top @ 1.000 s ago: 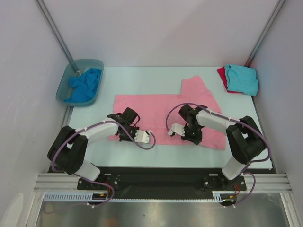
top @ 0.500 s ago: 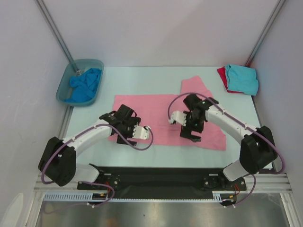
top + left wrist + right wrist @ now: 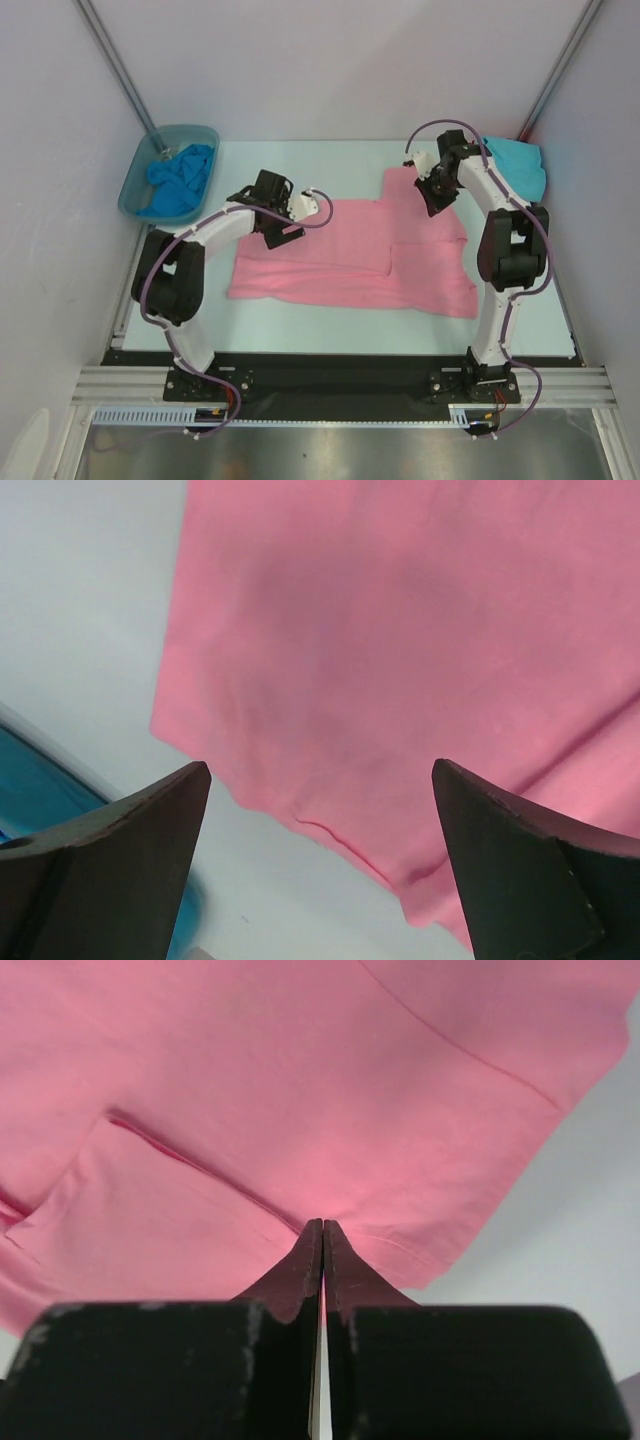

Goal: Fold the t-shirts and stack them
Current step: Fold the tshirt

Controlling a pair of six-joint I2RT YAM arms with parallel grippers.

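Toward the far right of the table [image 3: 520,300], the right gripper [image 3: 436,197] is above the upper right flap of the light pink t-shirt [image 3: 340,260]. Its wrist view shows the two fingers [image 3: 290,1280] pressed flat together, tips meeting in the air above the cloth, in view just inside the hem; they hold nothing. Bare table shows just past that hem.

Over the shirt's far left corner hangs the left gripper [image 3: 278,225], jaws spread wide. From its wrist, the corner of the pink cloth lies between the two dark fingers [image 3: 110,860], not touching either.

That shirt lies spread across the middle of the table, with a fold line right of centre and its near edge slightly uneven. Open table runs along the near side and between the shirt and the far wall.

At the far left stands a translucent tub [image 3: 135,185] holding a crumpled blue t-shirt [image 3: 180,180], near the left gripper but apart from it. A turquoise t-shirt [image 3: 520,165] lies in the far right corner, partly hidden behind the right arm; whatever lies under it cannot be made out.
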